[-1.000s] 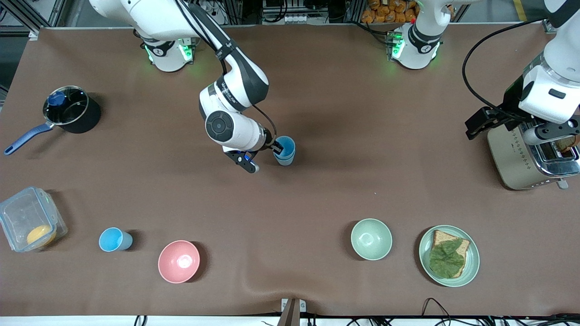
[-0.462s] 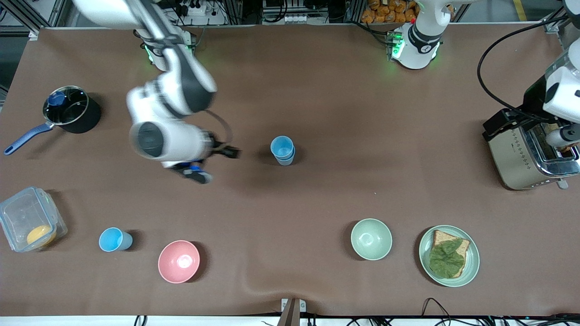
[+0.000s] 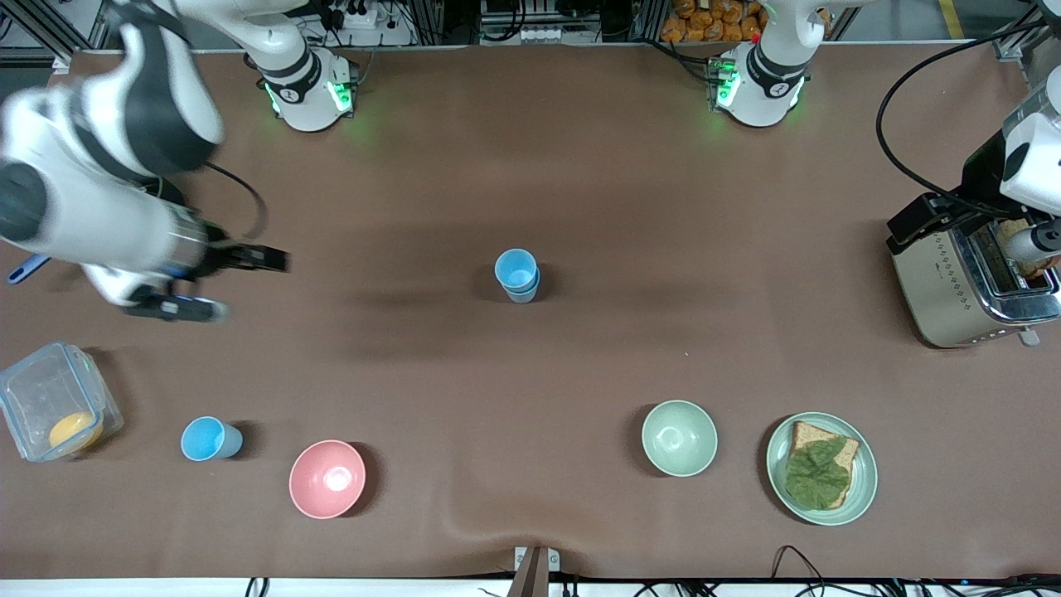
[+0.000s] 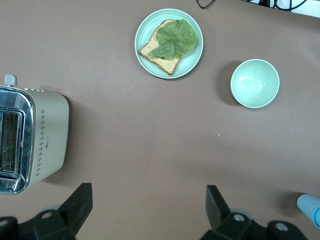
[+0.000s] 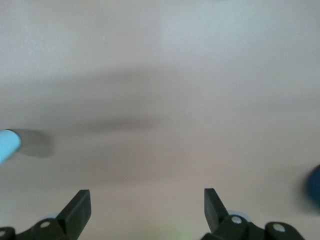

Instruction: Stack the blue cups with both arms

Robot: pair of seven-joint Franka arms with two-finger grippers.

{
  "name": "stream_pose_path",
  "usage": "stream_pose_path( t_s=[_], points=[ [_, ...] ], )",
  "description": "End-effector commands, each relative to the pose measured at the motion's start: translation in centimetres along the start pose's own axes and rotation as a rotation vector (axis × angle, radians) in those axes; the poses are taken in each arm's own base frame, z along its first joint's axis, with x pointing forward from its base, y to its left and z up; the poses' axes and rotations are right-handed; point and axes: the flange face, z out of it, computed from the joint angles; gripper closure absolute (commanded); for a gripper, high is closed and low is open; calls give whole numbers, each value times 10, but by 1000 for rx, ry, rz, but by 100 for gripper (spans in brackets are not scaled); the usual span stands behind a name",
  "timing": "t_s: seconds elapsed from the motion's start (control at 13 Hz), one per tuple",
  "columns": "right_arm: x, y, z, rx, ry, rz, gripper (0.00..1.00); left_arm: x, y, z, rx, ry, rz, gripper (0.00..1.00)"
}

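Note:
The two blue cups (image 3: 517, 274) stand nested, one inside the other, upright in the middle of the table; their edge also shows in the left wrist view (image 4: 311, 205). My right gripper (image 3: 265, 259) is open and empty in the air, well away from the stack toward the right arm's end of the table; in its wrist view (image 5: 147, 200) only bare table lies between the fingers. My left gripper (image 3: 910, 222) is open and empty, up beside the toaster (image 3: 961, 286); in its wrist view (image 4: 149, 197) nothing is between the fingers.
A brighter sky-blue cup (image 3: 209, 438), a pink bowl (image 3: 327, 478) and a clear box (image 3: 51, 411) stand near the front camera. A green bowl (image 3: 679, 437) and a plate with toast (image 3: 821, 468) stand there too. A pot (image 3: 131, 199) is partly hidden by the right arm.
My right gripper let go of the stacked cups and swung quickly away toward the right arm's end of the table. The left gripper rose a little beside the toaster. The stack stayed put.

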Motion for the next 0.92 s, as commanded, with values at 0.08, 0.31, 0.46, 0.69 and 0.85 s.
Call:
stream_pose_path(
  t_s=[0.08,0.31,0.46,0.69,0.85],
  points=[
    [-48,29,-64,-100,125,-173,0,-6,-2,-7,6,1,27,0],
    [-57,47,-91,-131,174,-202,0,-5,-3,-5,4,-3,61,0],
    [-58,42,-103,-120,190,-203,0,-5,-3,-6,5,-1,62,0],
    [-57,43,-105,-102,192,-187,0,-9,0,-6,8,-15,122,0],
    [-58,42,-105,-73,187,-156,0,-11,0,-5,11,-34,128,0]
  ],
)
